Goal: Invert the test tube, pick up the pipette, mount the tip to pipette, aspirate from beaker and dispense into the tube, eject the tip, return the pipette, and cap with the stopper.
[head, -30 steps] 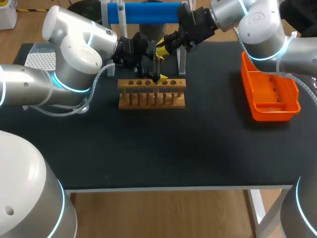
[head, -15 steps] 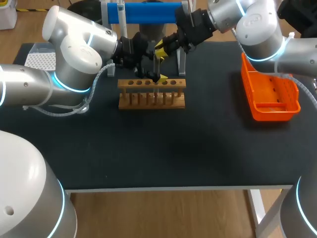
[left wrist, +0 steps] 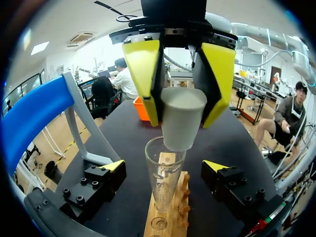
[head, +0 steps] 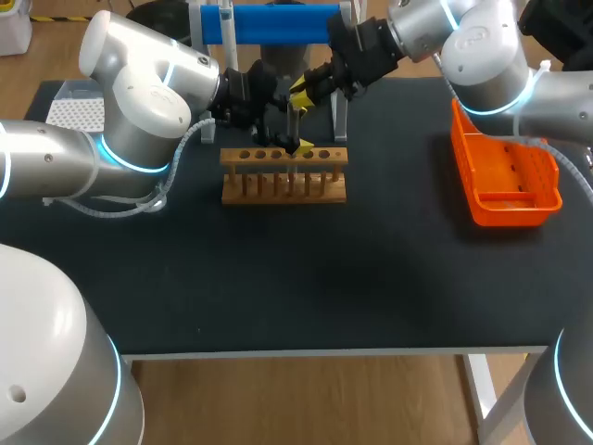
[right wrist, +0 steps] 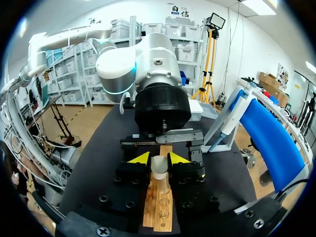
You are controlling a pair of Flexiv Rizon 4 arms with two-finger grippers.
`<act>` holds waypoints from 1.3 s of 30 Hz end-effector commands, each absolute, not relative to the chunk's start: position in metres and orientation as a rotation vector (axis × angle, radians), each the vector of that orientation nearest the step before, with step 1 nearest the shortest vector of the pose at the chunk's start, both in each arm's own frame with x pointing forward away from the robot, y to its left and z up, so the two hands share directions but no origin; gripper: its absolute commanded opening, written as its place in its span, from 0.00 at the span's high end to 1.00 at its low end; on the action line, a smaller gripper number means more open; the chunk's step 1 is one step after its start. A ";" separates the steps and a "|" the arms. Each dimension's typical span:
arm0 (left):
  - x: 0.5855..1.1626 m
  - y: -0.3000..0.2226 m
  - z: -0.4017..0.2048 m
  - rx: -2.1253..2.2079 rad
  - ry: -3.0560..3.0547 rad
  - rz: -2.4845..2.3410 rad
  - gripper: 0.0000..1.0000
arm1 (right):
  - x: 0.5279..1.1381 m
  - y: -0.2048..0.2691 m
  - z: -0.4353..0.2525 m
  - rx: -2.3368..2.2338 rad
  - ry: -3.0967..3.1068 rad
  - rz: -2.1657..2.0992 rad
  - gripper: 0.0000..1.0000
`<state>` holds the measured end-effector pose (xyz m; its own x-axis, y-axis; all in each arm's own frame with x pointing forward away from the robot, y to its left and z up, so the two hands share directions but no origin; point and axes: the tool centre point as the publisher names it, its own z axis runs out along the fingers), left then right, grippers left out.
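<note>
Above the wooden rack [head: 283, 185], clamping a pale stopper [left wrist: 181, 121] from both sides between the yellow fingers of the right gripper [right wrist: 159, 160]. Holding it upright, narrow end down, right at the mouth of the test tube [left wrist: 164, 173]; whether touching the rim or just over it, cannot tell. Directly beneath, upright in a hole of the rack: clear glass, open end up.

Flanking that tube with the left gripper [left wrist: 164, 164]: fingers spread wide, one to each side, a clear gap to the glass on both, gripping nothing.

Set wrist to wrist across the rack: left arm [head: 139, 102] in from the left side, right arm [head: 482, 56] in from the right, both over the far part of the black table [head: 306, 278].

Farther out, just behind the rack, a blue bar [head: 278, 23] on a pale stand. Well apart to the right, near the table's edge, an orange basket [head: 505, 211].
</note>
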<state>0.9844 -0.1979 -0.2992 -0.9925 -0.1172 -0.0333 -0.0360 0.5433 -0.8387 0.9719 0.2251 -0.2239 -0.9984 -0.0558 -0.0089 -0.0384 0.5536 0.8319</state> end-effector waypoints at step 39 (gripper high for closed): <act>0.986 -0.198 -0.299 -0.131 2.689 -1.455 0.00 | 0.976 0.232 -0.230 0.090 -2.756 -1.454 1.00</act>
